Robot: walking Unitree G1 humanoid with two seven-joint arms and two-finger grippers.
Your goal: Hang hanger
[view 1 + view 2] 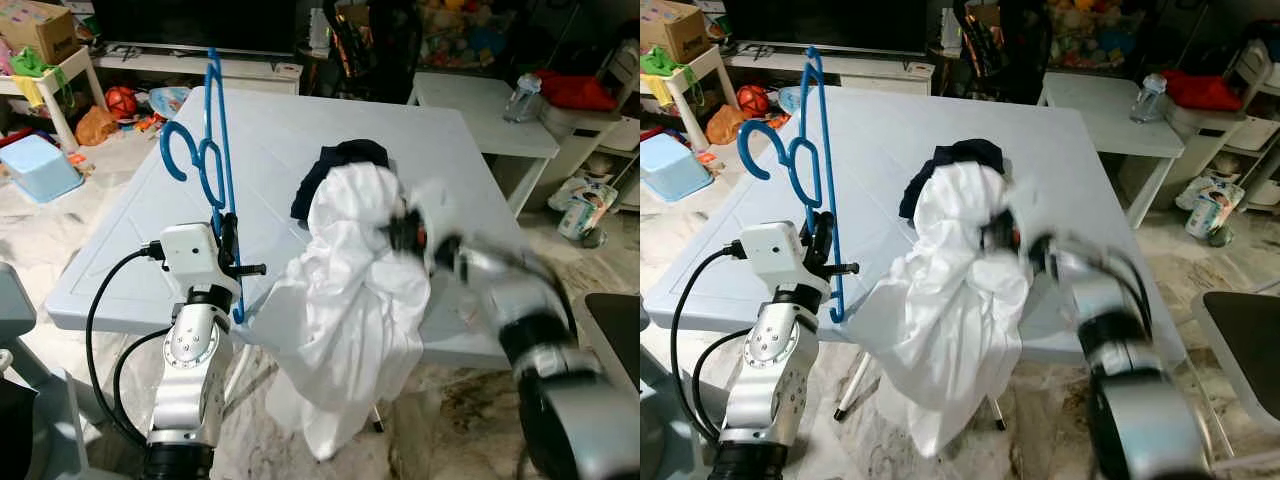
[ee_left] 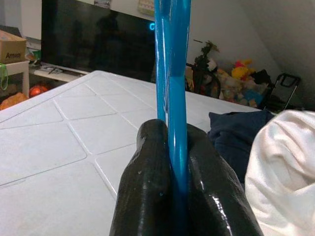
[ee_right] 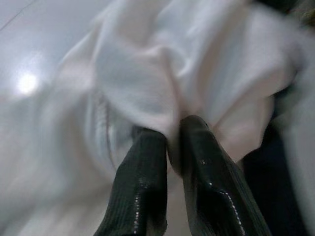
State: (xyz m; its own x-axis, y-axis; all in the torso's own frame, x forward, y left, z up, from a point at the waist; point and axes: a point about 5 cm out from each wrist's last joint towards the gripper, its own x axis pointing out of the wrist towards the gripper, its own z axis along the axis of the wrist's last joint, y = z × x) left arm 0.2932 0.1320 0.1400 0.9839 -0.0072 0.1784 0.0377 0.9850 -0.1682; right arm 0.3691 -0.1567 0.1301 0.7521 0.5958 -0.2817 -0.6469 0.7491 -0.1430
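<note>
My left gripper is clamped on the blue hanger, holding it upright above the near left part of the pale blue table. My right gripper pinches a fold of the white garment (blurred), which drapes over the table's front edge beside a dark navy cloth.

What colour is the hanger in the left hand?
Bright blue hanger, clearest in the left eye view.
</note>
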